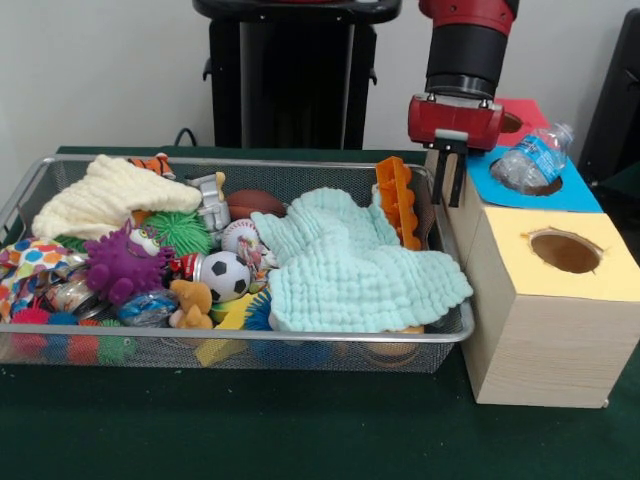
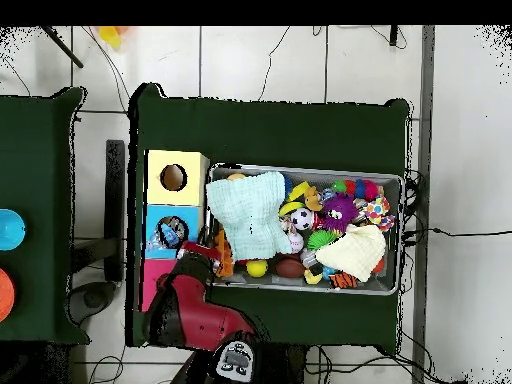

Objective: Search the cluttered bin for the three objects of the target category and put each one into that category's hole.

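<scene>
Nearest the camera, beside the wide shallow silver wire-mesh bin (image 1: 300, 338): a pale wooden box with a yellow top (image 1: 545, 330), its own round opening empty.

Heaped in the bin: a mint-green waffle-knit cloth (image 1: 350, 270) over the right half, a small black-and-white toy football (image 1: 226, 274), a purple spiky rubber toy (image 1: 124, 262), and further back a cream knitted cloth (image 1: 105, 195). No second bottle visible among them; possibly hidden under the cloths.

Behind the yellow box, the target: the round hole (image 1: 548, 186) in the blue top of the next pale wooden box, plugged by a clear plastic water bottle with a blue label (image 1: 530, 160). Bottle tilted, neck up and away, not dropped through.

Just beside that blue top, over the gap between bin and box: the red-and-black pincer (image 1: 449, 180), black fingers parted, gripping nothing. Hole close by, to its right in the front view and slightly further back; bottle clear of the fingers.

Judged step: one delivery made or nearly so, next search not yet begun. Next move: right, over the blue-topped box, beside the lodged bottle. Perhaps a nudge to seat the lodged one.
</scene>
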Robot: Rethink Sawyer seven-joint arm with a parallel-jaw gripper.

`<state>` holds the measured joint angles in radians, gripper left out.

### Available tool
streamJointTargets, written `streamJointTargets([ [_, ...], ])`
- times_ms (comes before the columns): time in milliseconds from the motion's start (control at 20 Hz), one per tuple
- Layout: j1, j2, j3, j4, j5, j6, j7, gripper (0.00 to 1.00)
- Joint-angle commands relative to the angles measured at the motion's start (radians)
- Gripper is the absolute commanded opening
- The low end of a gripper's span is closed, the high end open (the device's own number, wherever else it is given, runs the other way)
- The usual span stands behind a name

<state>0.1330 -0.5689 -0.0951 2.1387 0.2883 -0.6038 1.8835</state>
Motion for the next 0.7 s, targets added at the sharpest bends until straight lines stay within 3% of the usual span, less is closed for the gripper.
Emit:
streamJointTargets([
  [50,0.020,-0.055,0.086,-0.044,0.051,0.056,0.240,0.00],
  [700,0.031,-0.095,0.064,-0.019,0.053,0.078,0.226,0.00],
])
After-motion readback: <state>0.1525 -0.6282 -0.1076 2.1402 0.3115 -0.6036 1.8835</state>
